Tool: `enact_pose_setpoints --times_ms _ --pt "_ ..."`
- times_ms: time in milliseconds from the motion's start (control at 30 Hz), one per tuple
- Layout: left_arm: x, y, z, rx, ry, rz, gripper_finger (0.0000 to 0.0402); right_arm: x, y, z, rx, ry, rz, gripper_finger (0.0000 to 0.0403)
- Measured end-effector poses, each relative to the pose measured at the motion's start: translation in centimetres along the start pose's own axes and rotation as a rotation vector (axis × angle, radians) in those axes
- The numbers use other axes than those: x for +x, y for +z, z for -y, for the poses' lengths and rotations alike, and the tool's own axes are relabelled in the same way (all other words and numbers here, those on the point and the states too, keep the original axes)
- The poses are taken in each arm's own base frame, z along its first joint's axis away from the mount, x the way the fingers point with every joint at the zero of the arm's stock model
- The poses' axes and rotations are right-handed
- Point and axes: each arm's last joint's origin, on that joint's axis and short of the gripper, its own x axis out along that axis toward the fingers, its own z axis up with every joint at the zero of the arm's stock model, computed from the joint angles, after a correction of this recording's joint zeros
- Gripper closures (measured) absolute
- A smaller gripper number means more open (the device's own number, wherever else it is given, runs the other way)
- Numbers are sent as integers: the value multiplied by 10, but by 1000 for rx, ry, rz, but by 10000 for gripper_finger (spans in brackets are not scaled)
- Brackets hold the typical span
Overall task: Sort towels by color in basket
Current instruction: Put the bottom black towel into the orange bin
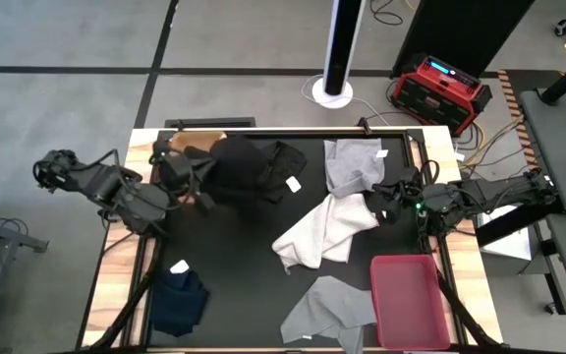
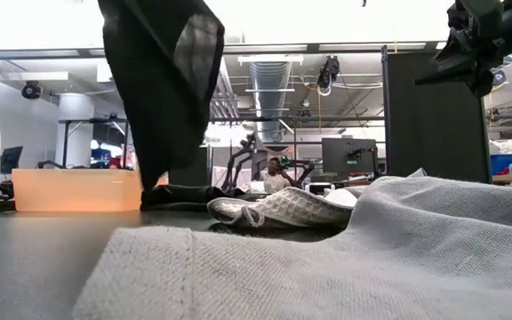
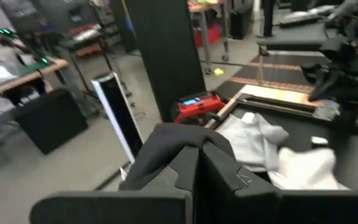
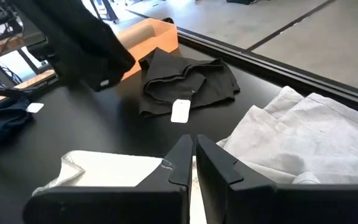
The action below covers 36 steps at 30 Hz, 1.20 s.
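Note:
My left gripper is near the table's far left corner, shut on a black towel that hangs as a long dark drape in the low view. Beside it, a second black towel with a white tag lies flat. A grey towel, a white towel, another grey towel and a navy towel lie spread on the black tabletop. My right gripper is shut on nothing, raised above the white towel near the right edge. My left gripper pinches the black towel's bunched upper part between its two shut fingers, and the cloth drapes over their tips. The towel hangs below the gripper. Its lower end reaches the dark heap on the table; whether it rests there I cannot tell.
An orange basket sits at the far left corner, behind the hanging towel. A red basket stands at the near right. A raised dark frame runs along the table's far edge. Bare black tabletop shows at the middle left.

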Motion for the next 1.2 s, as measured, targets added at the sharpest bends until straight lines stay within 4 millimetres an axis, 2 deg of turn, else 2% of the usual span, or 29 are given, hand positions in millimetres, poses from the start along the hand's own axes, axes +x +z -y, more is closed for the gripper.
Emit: enact_pose_setpoints --times_ms 233,467,667,1200 --pt "-7 19 -14 90 139 55 401 0 0 0 1 -12 9 390" --pt "-9 29 -32 182 392 69 401 0 1 1 1 -20 15 390" --pt "-2 29 -48 167 429 42 401 0 1 1 1 -21 16 390" --pt "32 14 -103 265 801 -175 402 0 1 1 4 -21 16 390"
